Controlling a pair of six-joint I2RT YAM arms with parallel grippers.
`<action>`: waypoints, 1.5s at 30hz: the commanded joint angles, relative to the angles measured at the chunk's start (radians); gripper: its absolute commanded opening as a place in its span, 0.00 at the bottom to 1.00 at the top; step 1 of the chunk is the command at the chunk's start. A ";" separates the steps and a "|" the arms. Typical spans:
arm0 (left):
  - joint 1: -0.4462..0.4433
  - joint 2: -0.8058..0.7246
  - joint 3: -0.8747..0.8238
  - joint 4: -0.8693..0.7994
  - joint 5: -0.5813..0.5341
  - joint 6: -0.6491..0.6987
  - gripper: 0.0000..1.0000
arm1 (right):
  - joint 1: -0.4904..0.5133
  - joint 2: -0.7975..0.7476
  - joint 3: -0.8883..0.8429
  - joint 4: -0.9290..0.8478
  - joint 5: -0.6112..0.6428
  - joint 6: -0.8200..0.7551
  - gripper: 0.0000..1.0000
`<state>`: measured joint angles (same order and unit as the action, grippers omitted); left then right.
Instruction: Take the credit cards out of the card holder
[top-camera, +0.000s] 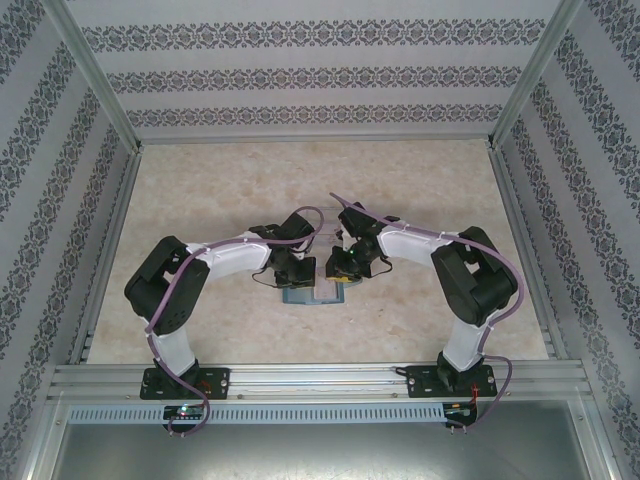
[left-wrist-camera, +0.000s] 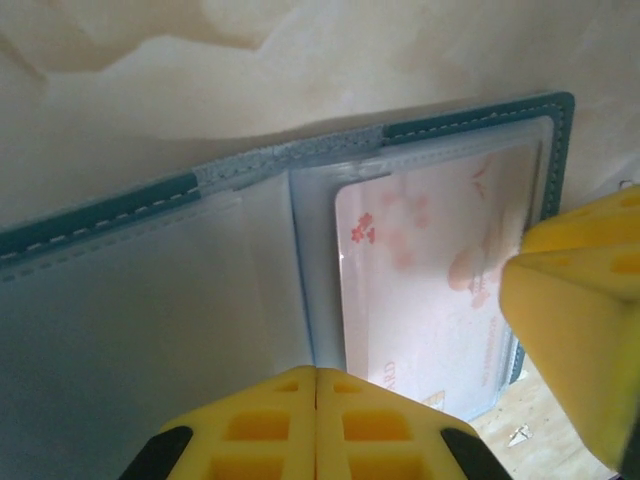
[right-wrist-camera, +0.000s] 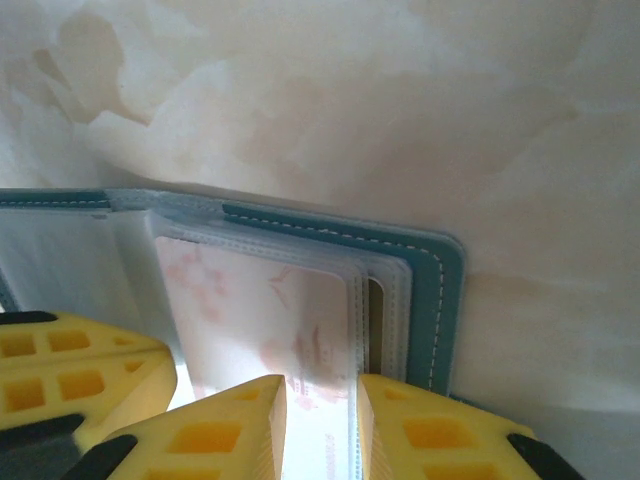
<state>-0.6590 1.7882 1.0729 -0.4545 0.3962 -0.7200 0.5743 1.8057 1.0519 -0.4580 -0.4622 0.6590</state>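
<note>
The card holder (top-camera: 315, 293) lies open like a book in the middle of the table (top-camera: 200, 200), right under both arms. On its right page you can see a pale card (left-wrist-camera: 430, 270) with pink flowers, tucked inside a clear sleeve (left-wrist-camera: 310, 270). Your left gripper (left-wrist-camera: 317, 385) is closed tight with nothing between its fingers. It sits over the left page, just beside the fold, and I think it is there to pin the holder down. Your right gripper (right-wrist-camera: 320, 390) has its fingers close together with a thin gap, and the edge of the card and its sleeve run through that gap. I cannot tell if it is pinching the card or just sitting around it. The card is not out yet, so the job looks like it is only starting. To do this bit well, make sure you pinch the card alone and not the clear sleeve, or the whole holder may lift with it. Press down with the left gripper while you pull. Pull flat and slow, straight out of the sleeve's mouth — a tilted pull could bend the card or jam it. If the holder starts to slide, stop and get a better pinch first
</note>
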 joint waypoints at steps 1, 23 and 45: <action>0.012 -0.048 -0.011 0.023 0.004 -0.009 0.06 | 0.014 0.020 0.018 0.007 -0.010 0.013 0.25; 0.019 0.005 0.033 0.105 0.053 -0.041 0.13 | 0.015 0.012 -0.005 0.010 0.002 0.013 0.25; 0.021 0.044 0.046 0.027 0.013 -0.018 0.10 | 0.011 0.007 -0.017 0.007 0.008 0.009 0.26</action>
<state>-0.6514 1.8267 1.0969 -0.3824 0.4366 -0.7456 0.5743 1.8080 1.0515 -0.4511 -0.4622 0.6590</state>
